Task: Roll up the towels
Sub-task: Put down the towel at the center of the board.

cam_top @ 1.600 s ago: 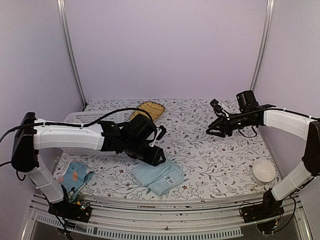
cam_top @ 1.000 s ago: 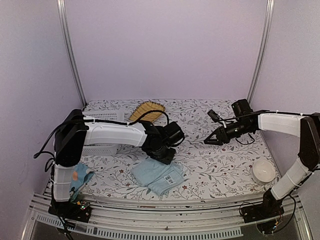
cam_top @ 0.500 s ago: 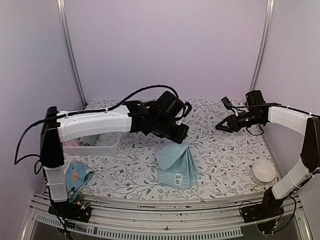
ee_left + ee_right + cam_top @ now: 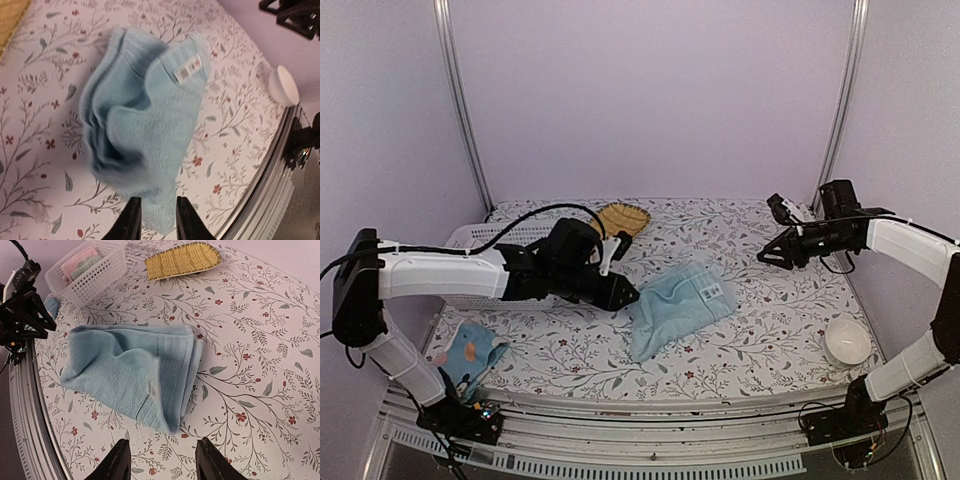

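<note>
**Item 1: larger plain light-blue terry towel (image 4: pixel 680 305).** It is located at the middle of the floral-patterned table (image 4: pixel 770 325) and lies slantwise from 1 o'clock to 7 o'clock, with its white label uppermost. It is rumpled, its loose layers are fanned open along one side, and no roll is begun.
- Change noted: a second ago it is recorded folded flat at 6 o'clock, by the near edge. Half a second ago it is recorded hanging from the left gripper. It is now let go and dropped nearer the centre.

**Item 2: smaller light-blue towel with orange and dark cartoon prints (image 4: pixel 470 352).** It is bunched at 8 o'clock, well apart from item 1, and is not rolled.

**Item 3: left gripper (image 4: pixel 628 294).** It is drawn back to 9 o'clock of the plain towel, just beside the towel's edge. Its fingers are parted and nothing is grasped. Whether a fingertip brushes the cloth cannot be told.

**Item 4: right gripper (image 4: pixel 765 256).** It is held above the table at 2 o'clock of the plain towel and apart from it. Its fingers are parted and it is empty.

**Item 5: surroundings.**
- A yellow ribbed leaf-shaped tray (image 4: pixel 623 217) is at 11 o'clock.
- A white lattice plastic basket (image 4: pixel 475 237) is at 10 o'clock.
- A small white round bowl (image 4: pixel 847 342) is at 4 o'clock.

**Assessment.** The relocation is judged complete, and the towel is now placed where both arms can reach it. The landing is untidy, so spreading or flattening is probably required before any rolling. Both towels remain to be rolled.
</note>
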